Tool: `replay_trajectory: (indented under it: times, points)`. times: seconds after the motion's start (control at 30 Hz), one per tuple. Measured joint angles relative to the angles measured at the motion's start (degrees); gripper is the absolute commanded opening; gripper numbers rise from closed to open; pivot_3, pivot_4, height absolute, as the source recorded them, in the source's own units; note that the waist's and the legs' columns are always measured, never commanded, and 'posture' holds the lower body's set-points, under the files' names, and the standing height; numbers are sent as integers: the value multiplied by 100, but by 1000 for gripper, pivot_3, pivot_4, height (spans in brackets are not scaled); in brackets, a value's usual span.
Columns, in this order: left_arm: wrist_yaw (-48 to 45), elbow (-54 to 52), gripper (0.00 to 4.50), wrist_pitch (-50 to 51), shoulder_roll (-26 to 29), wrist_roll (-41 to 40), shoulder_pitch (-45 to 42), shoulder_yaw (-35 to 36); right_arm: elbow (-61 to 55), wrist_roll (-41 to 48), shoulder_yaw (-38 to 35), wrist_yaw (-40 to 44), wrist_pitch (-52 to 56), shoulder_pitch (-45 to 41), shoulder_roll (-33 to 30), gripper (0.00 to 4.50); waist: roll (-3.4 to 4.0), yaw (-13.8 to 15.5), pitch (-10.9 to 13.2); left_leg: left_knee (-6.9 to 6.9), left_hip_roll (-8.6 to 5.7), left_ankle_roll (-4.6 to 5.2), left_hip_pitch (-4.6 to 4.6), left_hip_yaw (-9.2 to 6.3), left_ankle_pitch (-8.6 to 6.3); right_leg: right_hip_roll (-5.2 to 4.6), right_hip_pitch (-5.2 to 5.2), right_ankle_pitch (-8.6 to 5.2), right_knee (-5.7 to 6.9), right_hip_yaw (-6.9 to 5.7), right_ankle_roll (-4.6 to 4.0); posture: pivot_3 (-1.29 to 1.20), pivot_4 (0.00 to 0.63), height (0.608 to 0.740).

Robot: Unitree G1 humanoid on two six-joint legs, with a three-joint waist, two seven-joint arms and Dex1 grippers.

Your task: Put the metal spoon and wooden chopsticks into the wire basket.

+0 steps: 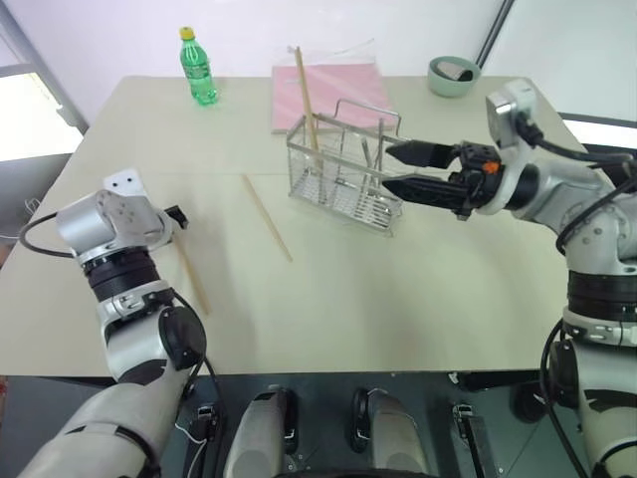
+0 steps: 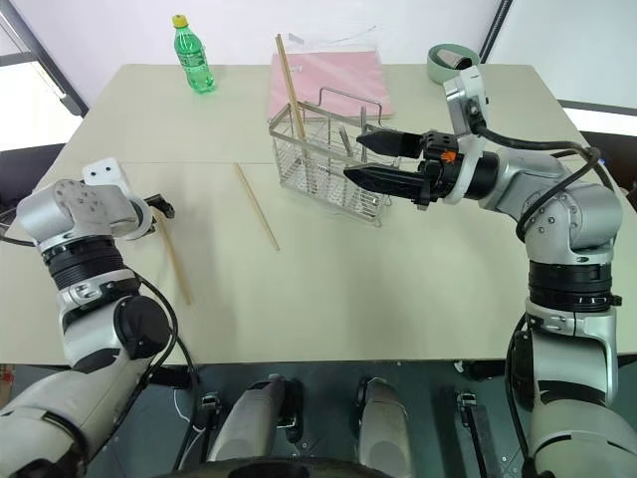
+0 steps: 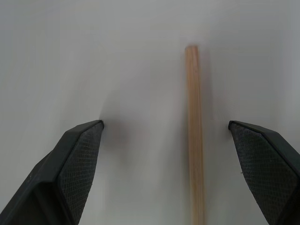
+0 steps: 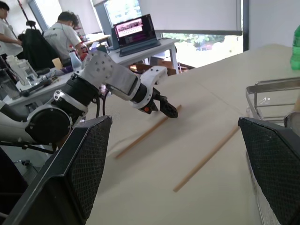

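right pincer open, beside wire basket

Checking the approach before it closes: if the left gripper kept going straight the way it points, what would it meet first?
Most likely the wooden chopstick lying on the table. It lies between the open left gripper fingers, nearer one finger than the other, with nothing else in the way. How far off it is remains unclear.

Green bottle, pink folder, bowl
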Motion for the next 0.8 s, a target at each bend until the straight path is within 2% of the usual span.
replay_trajectory:
  times: [0.03,0.13,0.17,0.2,0.37,0.4,0.6,0.67,0.8]
  points:
    - [-29,68,4500,-92,20,0,-1,-33,-17,8,-22,-32,22,0,0,4419,0,0,0,0,0,0,0,0,0,0,0,0,0,0,-1,0,150,692]
    - [-40,240,3705,-345,27,-1,-24,-43,-73,68,-39,-95,33,8,0,4500,0,4,-1,0,0,0,0,0,0,-1,0,1,1,0,-1,0,150,692]
    - [-41,280,3059,-429,30,-1,-24,-40,-103,105,-46,-107,34,21,-1,4500,0,4,-1,0,0,0,0,0,-1,-2,0,1,1,0,-1,0,150,692]
    - [-42,303,2724,-467,35,-5,-24,-38,-138,120,-48,-121,35,39,-1,4500,0,5,-1,0,0,1,0,0,0,-2,0,1,1,0,-1,0,150,692]
    - [-65,354,236,-581,56,-27,-28,-25,-145,196,-57,-194,50,108,-5,4500,0,5,-1,0,0,1,-2,0,0,-2,-1,1,1,0,-1,0,150,692]
    - [-80,371,107,-642,60,-32,-24,-39,-143,207,-64,-211,50,107,-5,4500,-1,2,-1,0,0,2,-2,0,0,-1,-2,1,0,-1,-1,0,150,692]
    - [-227,393,107,-1388,229,-8,-19,-325,-98,206,-68,-257,36,107,-11,4500,-3,-10,1,0,1,2,-6,4,0,0,-9,1,0,0,-1,0,150,692]
    - [-242,399,107,-1997,302,1,-36,-373,-41,206,-68,-272,37,107,-27,4500,-3,-6,1,0,2,2,-7,4,0,-1,-9,2,0,0,-2,0,150,692]
    - [-588,480,107,-4145,439,-164,-512,-343,64,220,-165,-406,153,88,-91,4500,-25,20,10,5,4,1,-26,0,0,-3,-22,9,-6,-7,-10,0,150,692]
